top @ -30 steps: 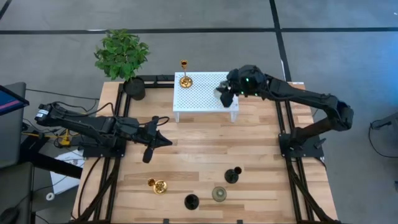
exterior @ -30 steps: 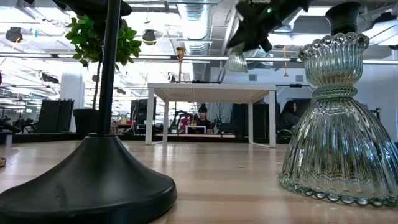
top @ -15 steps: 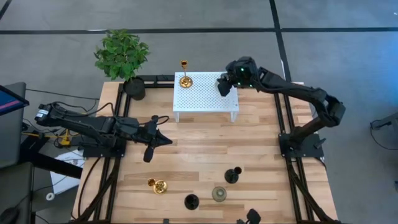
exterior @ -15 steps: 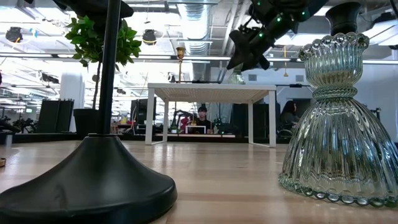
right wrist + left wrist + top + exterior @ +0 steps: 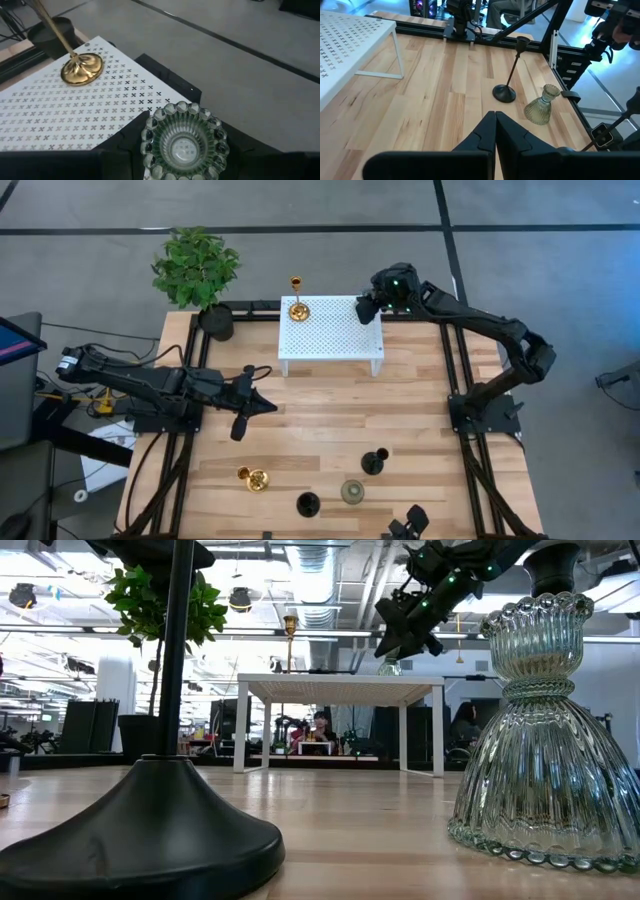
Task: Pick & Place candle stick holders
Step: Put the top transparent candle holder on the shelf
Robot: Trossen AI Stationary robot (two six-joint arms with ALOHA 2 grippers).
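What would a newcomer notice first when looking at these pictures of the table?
The right gripper hovers at the far right corner of the white perforated shelf, closed around a ribbed green glass holder. A shiny gold holder stands on the shelf's far left corner, beside the leafy potted plant. The other holders wait along the near edge of the wooden table, while the left gripper rests shut near the table's left side.

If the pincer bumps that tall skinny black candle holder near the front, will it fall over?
Probably. The tall black candle holder has a thin, long stem on a small round base, so it looks top-heavy and apt to tip. It stands upright now. Once down, it could roll on the wooden table.
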